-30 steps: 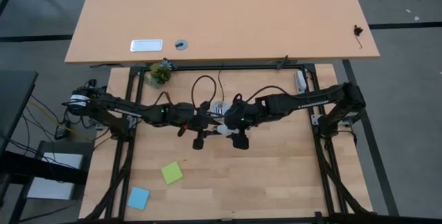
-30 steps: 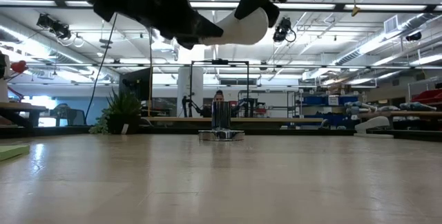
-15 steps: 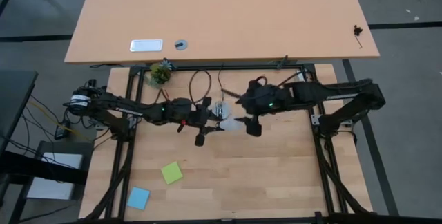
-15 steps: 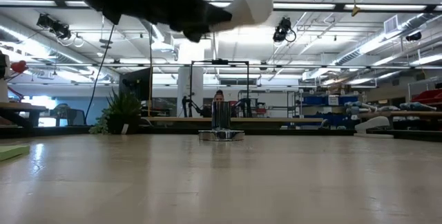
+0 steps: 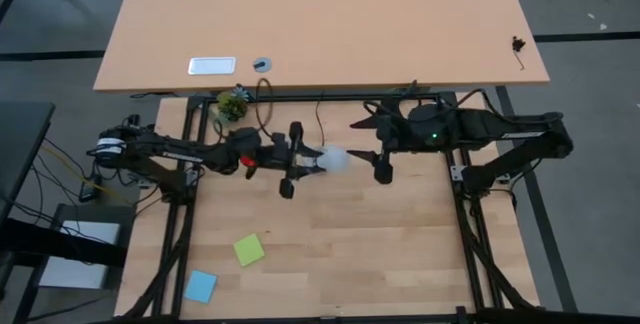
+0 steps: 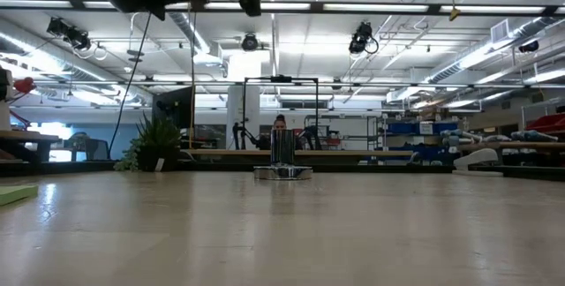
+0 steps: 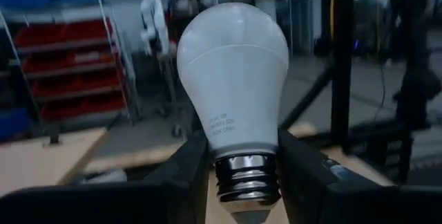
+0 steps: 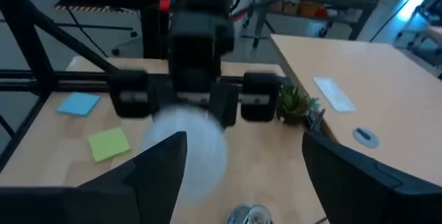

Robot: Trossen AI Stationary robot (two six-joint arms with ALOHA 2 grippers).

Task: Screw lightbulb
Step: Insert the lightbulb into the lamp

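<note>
Presently the white frosted pear-shaped lightbulb (image 5: 333,158) with its grey metal screw base sits just above centre in the high view, held off the wooden table (image 5: 400,254). The left gripper (image 5: 306,162) clamps it at the base, a dark finger on either side of the threads in the left wrist view (bulb (image 7: 233,65) upright there, glass end away from the wrist). The right gripper (image 5: 382,150) stands just right of the bulb, apart from it, fingers spread wide and empty. Round silver socket disc (image 6: 282,172) rests at centre of the low view; green square note (image 5: 249,250) and blue square note (image 5: 200,286) lie lower left.
</note>
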